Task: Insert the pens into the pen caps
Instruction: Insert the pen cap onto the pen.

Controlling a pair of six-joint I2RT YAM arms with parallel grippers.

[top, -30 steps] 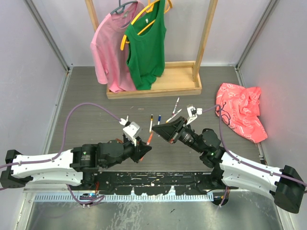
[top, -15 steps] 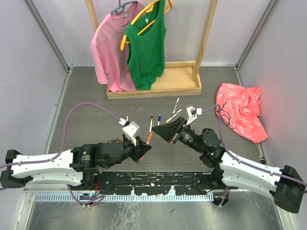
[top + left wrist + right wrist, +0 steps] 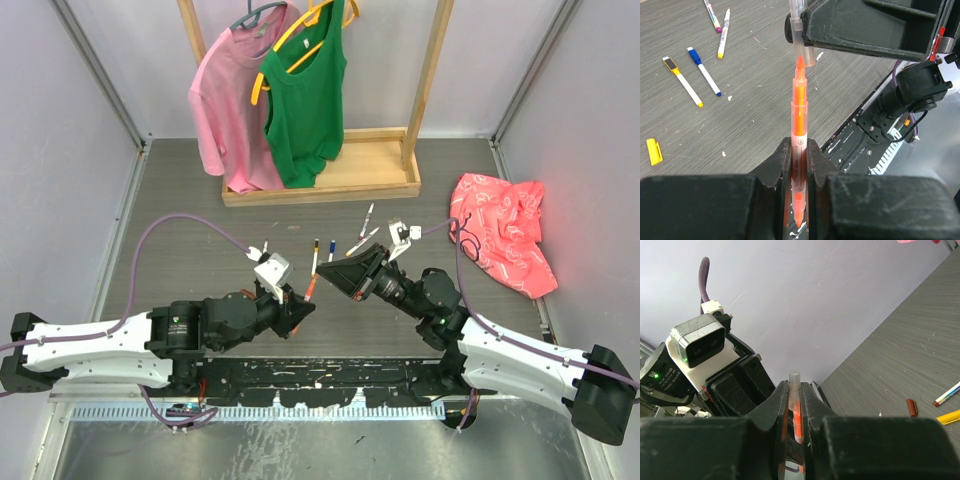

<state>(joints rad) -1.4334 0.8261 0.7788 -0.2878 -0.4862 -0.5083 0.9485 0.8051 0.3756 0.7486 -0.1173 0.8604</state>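
Observation:
My left gripper (image 3: 799, 150) is shut on an orange pen (image 3: 799, 115) with a white barrel, which points up and away from it. The pen's orange tip sits just inside the mouth of a clear pen cap (image 3: 802, 47). My right gripper (image 3: 794, 390) is shut on that pen cap (image 3: 794, 385), and orange shows through the cap's lower end. In the top view the two grippers meet tip to tip over the table's middle, left gripper (image 3: 300, 310) and right gripper (image 3: 342, 272), with the pen (image 3: 311, 289) between them. Loose pens (image 3: 315, 255) lie just beyond.
On the table lie a yellow cap (image 3: 654, 151), a yellow-ended pen (image 3: 682, 81), a blue-ended pen (image 3: 705, 72) and a brown cap (image 3: 911, 407). A wooden rack (image 3: 320, 185) with a pink shirt and a green top stands at the back. A red cloth (image 3: 505, 240) lies right.

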